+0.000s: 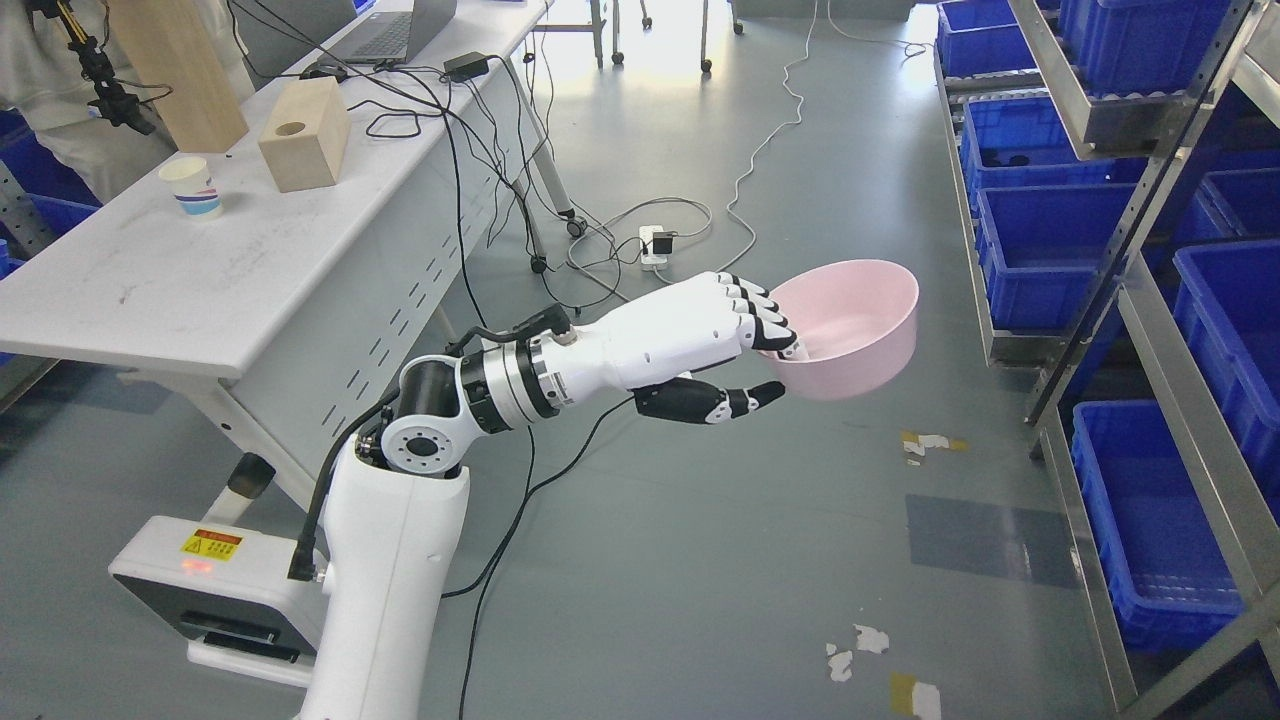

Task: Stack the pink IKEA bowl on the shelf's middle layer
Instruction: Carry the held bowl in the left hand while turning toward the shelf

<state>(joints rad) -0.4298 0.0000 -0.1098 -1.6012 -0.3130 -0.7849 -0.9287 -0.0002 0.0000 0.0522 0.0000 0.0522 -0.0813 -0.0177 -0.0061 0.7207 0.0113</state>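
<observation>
The pink bowl hangs in the air above the grey floor, upright with its opening tilted slightly toward the camera, left of the metal shelf and apart from it; the left hand pinches the bowl's near rim, four fingers curled over the edge into the inside and the thumb stretched along underneath the outer wall; the arm reaches in from the lower left, forearm roughly level. The shelf on the right carries rows of blue bins on its tilted layers, more of them lower down near the floor. To the left stands a white table with a paper cup, a wooden block with a round hole, a taller wooden piece and a laptop; cables trail from the table across the floor to a power strip; scraps of tape mark the floor below the bowl.
</observation>
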